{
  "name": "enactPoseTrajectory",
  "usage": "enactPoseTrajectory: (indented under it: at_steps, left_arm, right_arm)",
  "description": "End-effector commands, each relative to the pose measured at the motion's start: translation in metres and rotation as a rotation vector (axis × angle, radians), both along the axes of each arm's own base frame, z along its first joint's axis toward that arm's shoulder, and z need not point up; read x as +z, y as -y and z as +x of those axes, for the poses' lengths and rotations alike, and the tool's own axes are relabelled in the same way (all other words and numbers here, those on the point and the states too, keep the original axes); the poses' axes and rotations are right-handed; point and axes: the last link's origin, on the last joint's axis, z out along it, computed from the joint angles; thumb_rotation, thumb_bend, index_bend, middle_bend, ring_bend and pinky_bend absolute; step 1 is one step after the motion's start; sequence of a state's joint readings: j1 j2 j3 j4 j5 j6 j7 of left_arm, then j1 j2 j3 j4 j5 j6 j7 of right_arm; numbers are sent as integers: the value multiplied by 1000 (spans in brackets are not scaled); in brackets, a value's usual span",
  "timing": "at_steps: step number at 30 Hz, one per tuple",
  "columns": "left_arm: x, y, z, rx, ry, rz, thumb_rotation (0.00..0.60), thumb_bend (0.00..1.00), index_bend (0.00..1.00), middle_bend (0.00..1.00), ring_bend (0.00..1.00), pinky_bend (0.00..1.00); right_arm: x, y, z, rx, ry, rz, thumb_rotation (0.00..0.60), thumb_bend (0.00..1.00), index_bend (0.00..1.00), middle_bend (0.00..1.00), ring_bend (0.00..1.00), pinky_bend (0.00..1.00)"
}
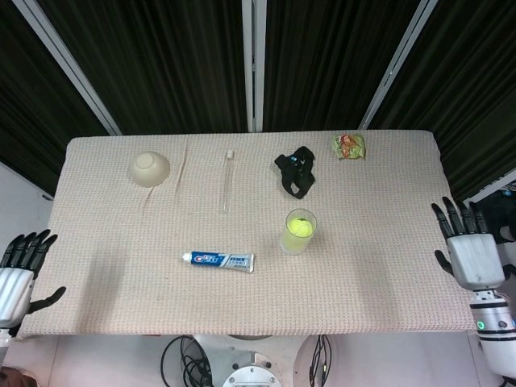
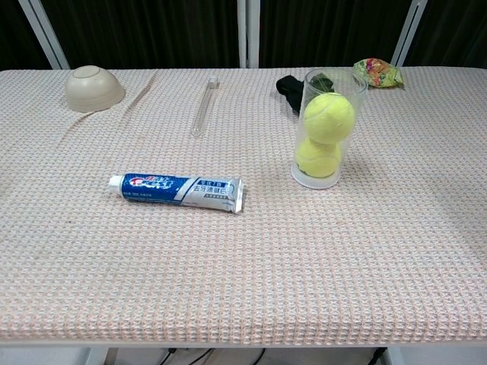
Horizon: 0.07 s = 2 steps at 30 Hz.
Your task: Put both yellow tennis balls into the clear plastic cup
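Note:
The clear plastic cup (image 2: 329, 84) stands upright right of the table's middle, and also shows as the cup (image 1: 287, 240) in the head view. Inside it one yellow tennis ball (image 2: 329, 118) sits on top of the other tennis ball (image 2: 316, 157); from above only the upper ball (image 1: 301, 227) shows. My right hand (image 1: 469, 255) hangs off the table's right edge, fingers spread, holding nothing. My left hand (image 1: 16, 274) hangs off the left edge, fingers apart and empty. Neither hand appears in the chest view.
A toothpaste tube (image 1: 218, 260) lies left of the cup. A black strap (image 1: 294, 171) lies just behind the cup. An upturned beige bowl (image 1: 149, 168) sits at the back left, a clear tube (image 1: 227, 181) at the back middle, a snack packet (image 1: 349, 146) at the back right.

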State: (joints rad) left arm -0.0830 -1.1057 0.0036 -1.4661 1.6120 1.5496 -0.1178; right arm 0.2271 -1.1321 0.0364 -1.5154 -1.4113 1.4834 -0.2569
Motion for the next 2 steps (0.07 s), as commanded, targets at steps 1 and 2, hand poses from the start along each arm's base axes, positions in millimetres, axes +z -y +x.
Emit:
enactPoseTrajectory:
  at_steps: [1,2]
  left_arm:
    - [0,-1,0,5,-1,6,600,178,11,0,0,0]
    - [-1,-1,0,5,-1,8,600,177,11,0,0,0]
  right_arm:
    - [4,-8,-8,-20,-2,-16,600,176,0,0,0,0]
    - [4,-10,-9,-25,1,-18,600,176,0,0,0,0]
